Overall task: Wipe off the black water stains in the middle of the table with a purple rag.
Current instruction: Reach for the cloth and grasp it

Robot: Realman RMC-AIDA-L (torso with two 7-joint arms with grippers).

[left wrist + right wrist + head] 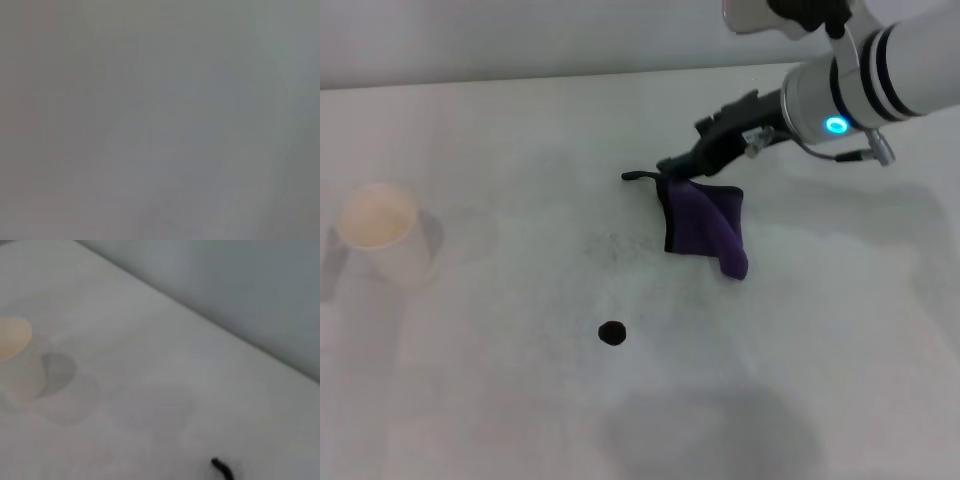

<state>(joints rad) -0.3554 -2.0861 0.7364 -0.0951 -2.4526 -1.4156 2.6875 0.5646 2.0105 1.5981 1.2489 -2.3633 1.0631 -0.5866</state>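
Head view: right hand (678, 166) reaches in from the far right, open above the top corner of the purple rag (705, 228). Rag not held; contact with the surface of the white bench (800, 340) unclear. Its thin black loop tail (638, 176) sticks out to the left of the hand.

Black water stain (612, 333) sits on the bench nearer the robot, left of the rag and well apart from it.

Pale cup (382, 240) stands at the bench's left side; contents not discernible.

Right wrist view: shows cup (12, 355) and loop tail end (222, 469); no rag body, no stain.

Left wrist view: featureless grey. Left hand not seen.
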